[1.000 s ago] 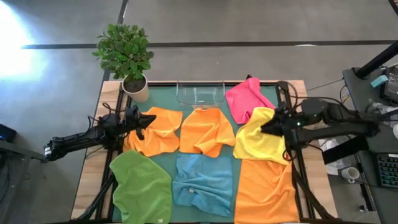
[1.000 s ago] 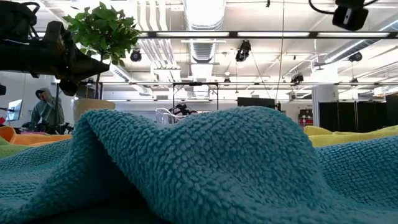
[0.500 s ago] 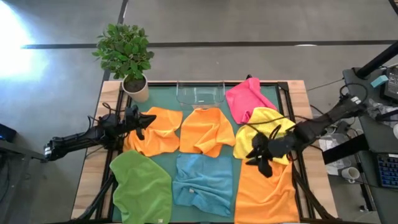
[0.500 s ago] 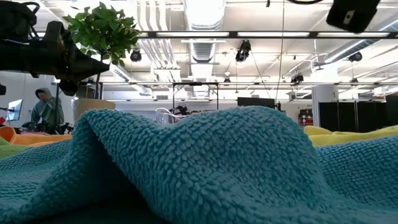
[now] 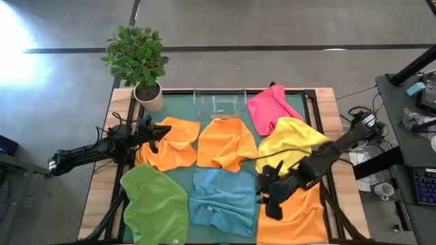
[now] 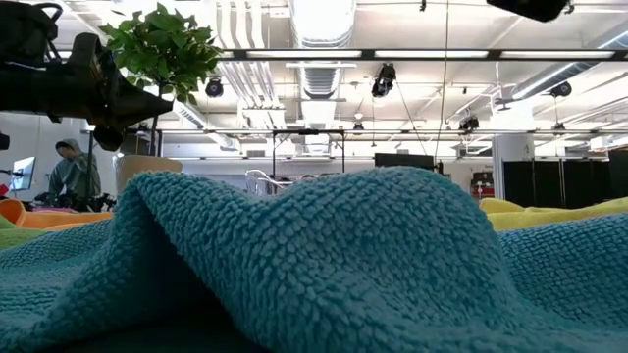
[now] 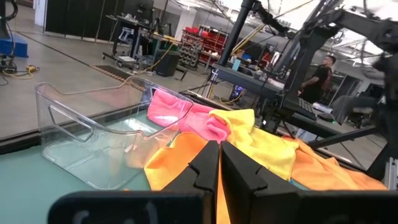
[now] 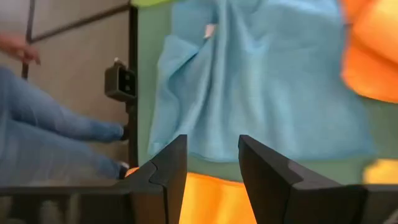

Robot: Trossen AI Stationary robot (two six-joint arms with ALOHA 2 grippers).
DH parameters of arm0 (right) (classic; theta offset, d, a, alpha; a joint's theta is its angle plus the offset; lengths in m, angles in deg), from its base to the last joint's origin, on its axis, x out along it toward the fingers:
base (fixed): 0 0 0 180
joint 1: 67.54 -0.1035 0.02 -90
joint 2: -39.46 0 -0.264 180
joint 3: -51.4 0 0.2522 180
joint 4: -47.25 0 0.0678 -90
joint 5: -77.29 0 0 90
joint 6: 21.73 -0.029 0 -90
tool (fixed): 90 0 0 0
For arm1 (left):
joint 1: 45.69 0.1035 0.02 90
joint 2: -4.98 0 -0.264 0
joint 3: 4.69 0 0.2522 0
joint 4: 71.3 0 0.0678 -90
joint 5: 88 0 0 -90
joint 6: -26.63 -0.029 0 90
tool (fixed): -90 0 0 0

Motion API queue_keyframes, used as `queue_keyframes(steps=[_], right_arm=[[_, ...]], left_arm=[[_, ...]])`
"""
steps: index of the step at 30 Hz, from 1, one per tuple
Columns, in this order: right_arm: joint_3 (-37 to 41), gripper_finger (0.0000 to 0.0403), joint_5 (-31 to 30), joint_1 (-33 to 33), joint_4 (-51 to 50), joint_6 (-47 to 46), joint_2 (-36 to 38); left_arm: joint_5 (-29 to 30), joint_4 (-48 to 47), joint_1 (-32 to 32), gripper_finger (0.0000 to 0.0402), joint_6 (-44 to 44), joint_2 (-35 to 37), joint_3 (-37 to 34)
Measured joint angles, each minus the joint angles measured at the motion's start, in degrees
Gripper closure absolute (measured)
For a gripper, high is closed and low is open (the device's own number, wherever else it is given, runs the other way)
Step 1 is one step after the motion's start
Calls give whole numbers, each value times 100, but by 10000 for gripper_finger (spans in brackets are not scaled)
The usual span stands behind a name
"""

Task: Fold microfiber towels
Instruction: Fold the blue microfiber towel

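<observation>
The light blue towel (image 5: 223, 202) lies crumpled at the table's near edge, between green and orange ones. My right gripper (image 5: 267, 192) hovers beside it, fingers apart; the left gripper (image 5: 161, 131) waits, pinched together and empty. I'd pinch one corner cleanly, single layer only.

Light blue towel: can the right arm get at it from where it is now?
Probably yes. The right gripper hangs open over the big orange towel, right beside the light blue towel, whose near edge lies bare with nothing on it.
</observation>
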Motion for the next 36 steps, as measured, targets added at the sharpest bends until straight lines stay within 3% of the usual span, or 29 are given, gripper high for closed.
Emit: queue_keyframes(steps=[11, 22, 36], right_arm=[[-928, 268, 34, -370, -471, 19, -824], [-844, 268, -15, -1093, -462, 0, -998], [-834, 268, -26, -1478, 411, 394, -2179]], left_arm=[[-1, -8, 2, 401, -1, -22, -2], [0, -6, 2, 401, -1, -22, -2], [-1, -4, 1, 401, 0, -25, -1]])
